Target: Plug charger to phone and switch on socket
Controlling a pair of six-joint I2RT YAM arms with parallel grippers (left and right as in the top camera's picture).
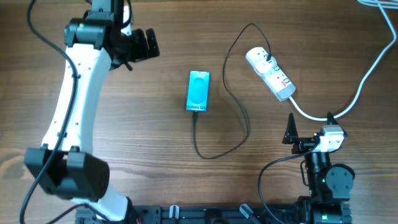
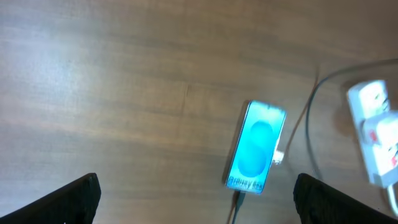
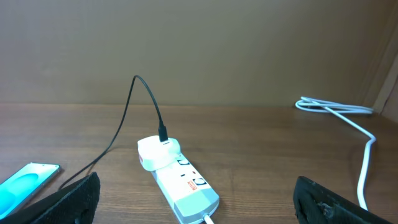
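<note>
The phone lies flat at the table's middle with its teal screen up; it also shows in the left wrist view and at the left edge of the right wrist view. The charger cable runs from a white plug on the socket, loops down, and its tip meets the phone's bottom edge. The socket sits between my right fingers in the right wrist view. My left gripper is open and empty, left of the phone. My right gripper is open and empty, below the socket.
The socket's thick white cord curves from the strip's near end up to the far right corner, passing close to my right gripper. It also shows coiled at the far right in the right wrist view.
</note>
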